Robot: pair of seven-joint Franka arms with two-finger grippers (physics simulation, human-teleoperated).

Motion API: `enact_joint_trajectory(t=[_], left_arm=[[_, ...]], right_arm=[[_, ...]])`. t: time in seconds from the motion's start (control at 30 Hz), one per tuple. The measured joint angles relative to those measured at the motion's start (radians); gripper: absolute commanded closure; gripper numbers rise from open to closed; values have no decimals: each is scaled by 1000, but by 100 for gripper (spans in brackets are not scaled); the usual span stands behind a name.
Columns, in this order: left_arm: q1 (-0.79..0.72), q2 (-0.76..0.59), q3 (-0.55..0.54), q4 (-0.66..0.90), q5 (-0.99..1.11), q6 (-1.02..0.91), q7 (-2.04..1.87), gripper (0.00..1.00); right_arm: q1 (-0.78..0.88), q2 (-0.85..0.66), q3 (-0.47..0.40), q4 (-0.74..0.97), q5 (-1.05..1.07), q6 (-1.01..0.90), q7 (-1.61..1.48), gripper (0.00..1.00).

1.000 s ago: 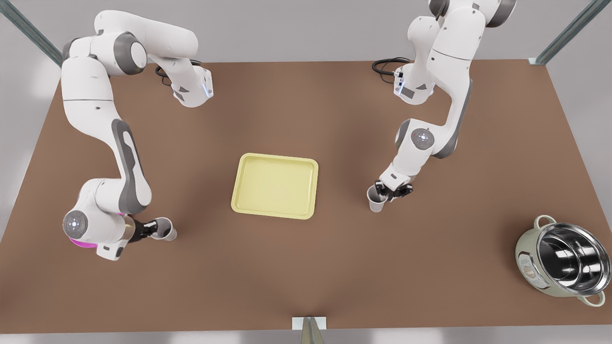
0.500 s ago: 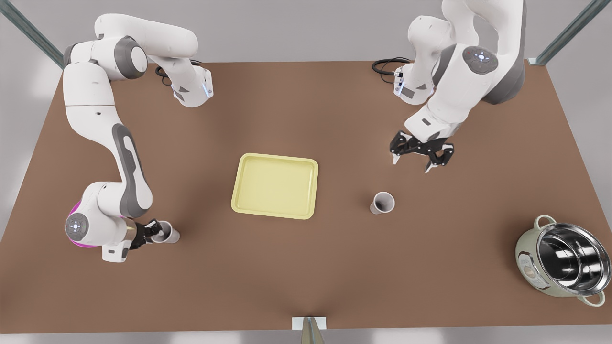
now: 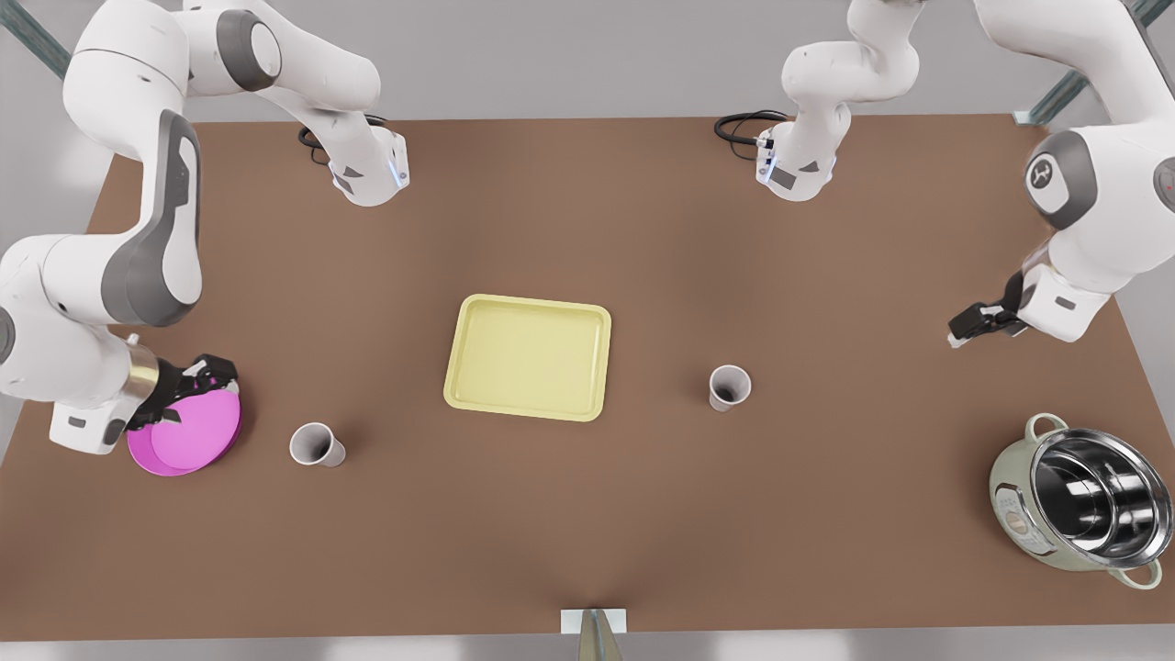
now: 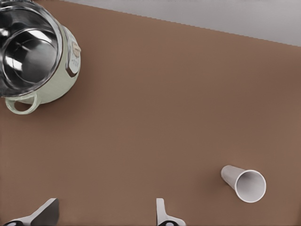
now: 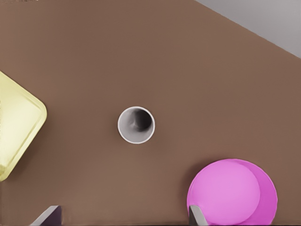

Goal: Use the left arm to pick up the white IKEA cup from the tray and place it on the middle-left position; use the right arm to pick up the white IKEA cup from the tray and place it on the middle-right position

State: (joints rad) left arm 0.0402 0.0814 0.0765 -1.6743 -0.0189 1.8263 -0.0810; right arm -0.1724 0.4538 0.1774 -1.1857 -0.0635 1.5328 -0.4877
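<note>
The pale yellow tray [image 3: 528, 356] lies empty at the table's middle; one corner of the tray [image 5: 16, 132] appears in the right wrist view. One white cup [image 3: 730, 386] stands upright toward the front view's right of the tray, and the left wrist view has this cup [image 4: 244, 182] well off from the fingers. My left gripper [image 3: 964, 330] [image 4: 103, 219] hangs open and empty near the front view's right edge. The other white cup [image 3: 315, 445] [image 5: 136, 124] stands upright toward the front view's left. My right gripper [image 3: 197, 397] [image 5: 123, 219] is open and empty above the plate.
A round magenta plate [image 3: 184, 439] [image 5: 233, 193] lies at the front view's left edge, close to the nearby cup. A pale green pot with a steel bowl [image 3: 1083, 500] [image 4: 33, 61] stands at the front view's lower right. Both arm bases sit at the far table edge.
My left gripper let go of its cup, rose and swung far toward the front view's right. My right gripper then released its cup and drew back over the magenta plate. Both cups stay standing.
</note>
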Motion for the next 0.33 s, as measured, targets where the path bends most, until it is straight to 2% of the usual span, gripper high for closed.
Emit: enact_joint_trajectory(t=[0.03,0.17,0.23,0.33], left_arm=[[-27,30,1,30,0,-3,3,0],[-380,67,-3,58,-1,-11,15,0],[-405,71,-3,59,-1,-13,21,0],[-352,71,-1,59,0,-15,29,0]], right_arm=[[-1,0,0,0,1,-7,30,0],[1,1,2,-1,1,-27,134,0],[2,2,2,-1,0,-34,178,0],[2,2,2,-1,-1,-40,235,0]])
